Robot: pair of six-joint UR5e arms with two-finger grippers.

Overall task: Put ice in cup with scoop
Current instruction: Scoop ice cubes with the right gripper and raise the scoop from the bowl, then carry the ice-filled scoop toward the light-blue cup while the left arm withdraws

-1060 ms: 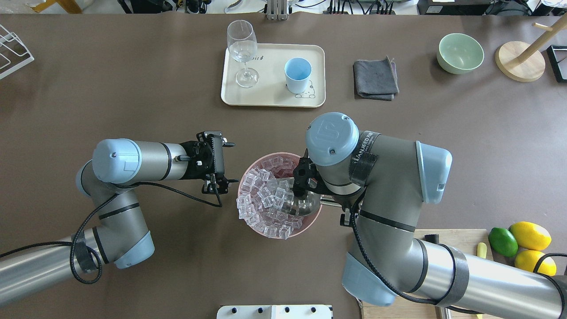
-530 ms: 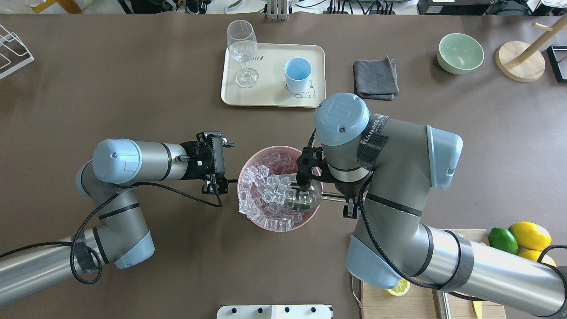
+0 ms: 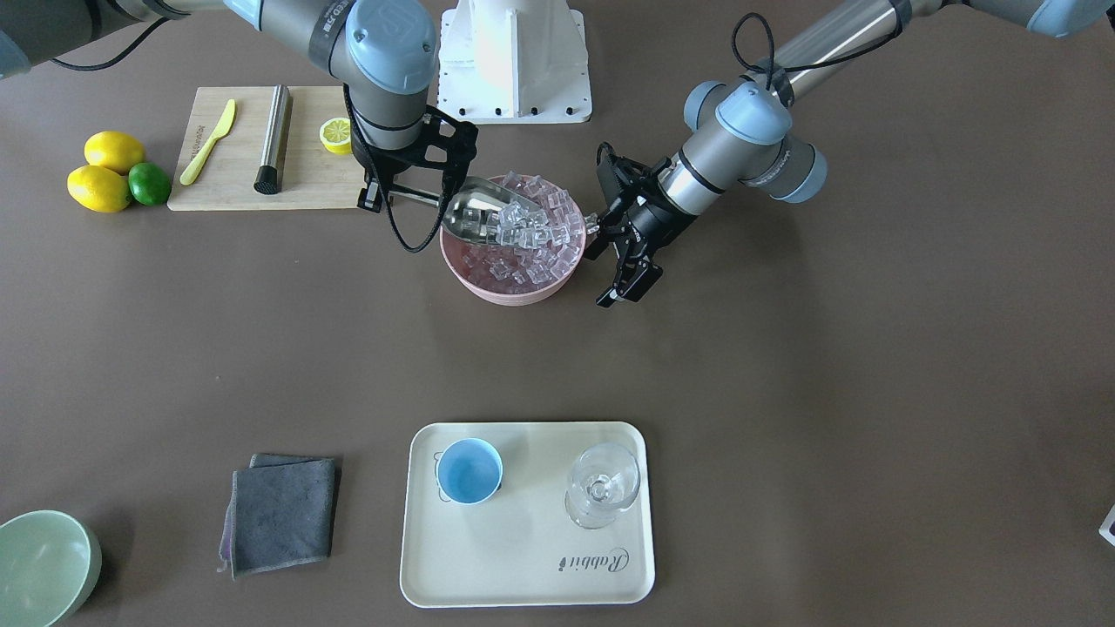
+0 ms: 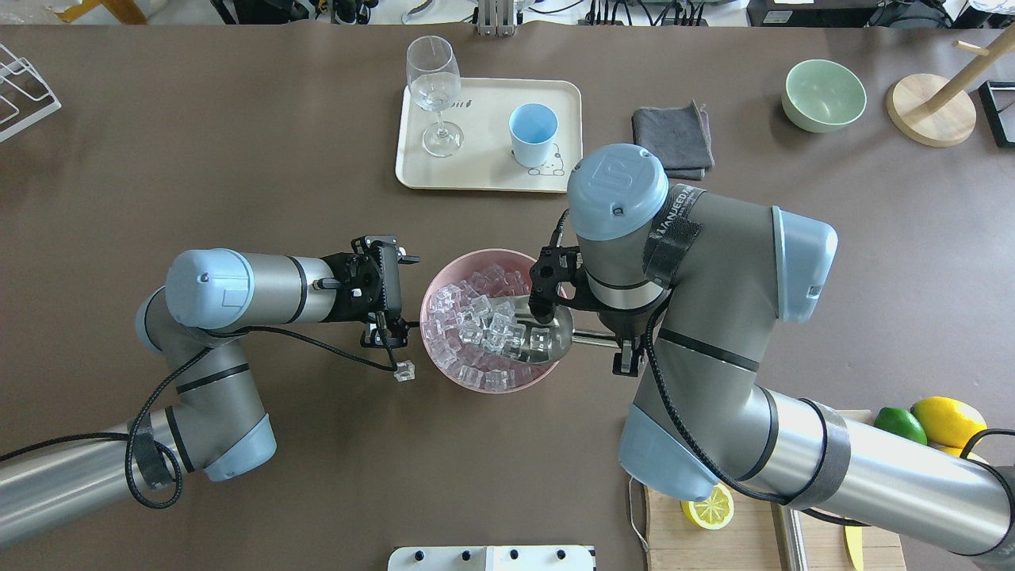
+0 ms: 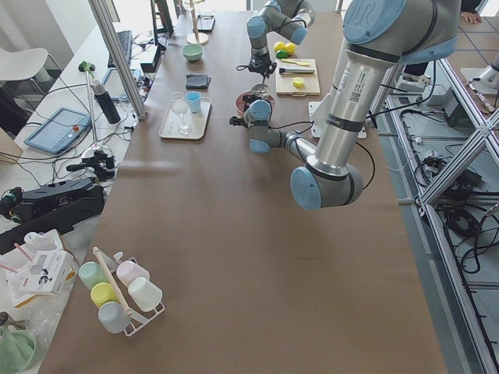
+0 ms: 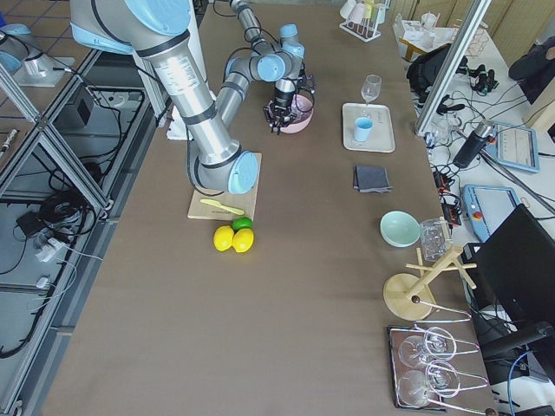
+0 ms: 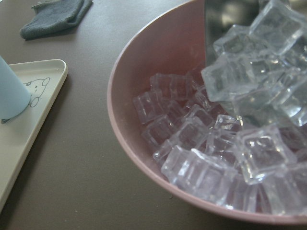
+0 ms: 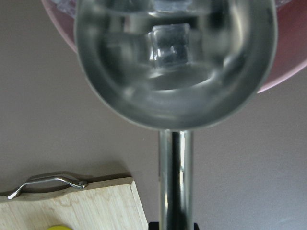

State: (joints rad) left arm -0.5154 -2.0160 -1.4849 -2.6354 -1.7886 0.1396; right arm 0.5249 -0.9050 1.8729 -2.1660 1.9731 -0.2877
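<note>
My right gripper (image 3: pixel 376 193) is shut on the thin rod handle of the steel scoop (image 4: pixel 547 341). The scoop's trough lies inside the pink bowl (image 4: pixel 474 256), with ice (image 4: pixel 476 317) heaped at its mouth. One cube shows in the scoop (image 8: pixel 175 62) in the right wrist view. Just off the bowl's left rim, my left gripper (image 4: pixel 411 291) stands open and holds nothing. A single loose cube (image 4: pixel 405 370) lies on the table beside it. The light-blue cup (image 4: pixel 533 133) stands upright on the cream tray (image 4: pixel 484 170), farther out.
A stemmed glass (image 4: pixel 434 91) shares the tray. A grey cloth (image 4: pixel 674 139) and a green bowl (image 4: pixel 823 95) lie to the right. Behind my right arm is a cutting board (image 3: pixel 235 178) with a lemon half, a steel cylinder (image 3: pixel 273 139) and a yellow knife.
My right arm moved away from the robot with the scoop, and the pink bowl slid the same way. One cube now lies on the table. The left arm stayed still.
</note>
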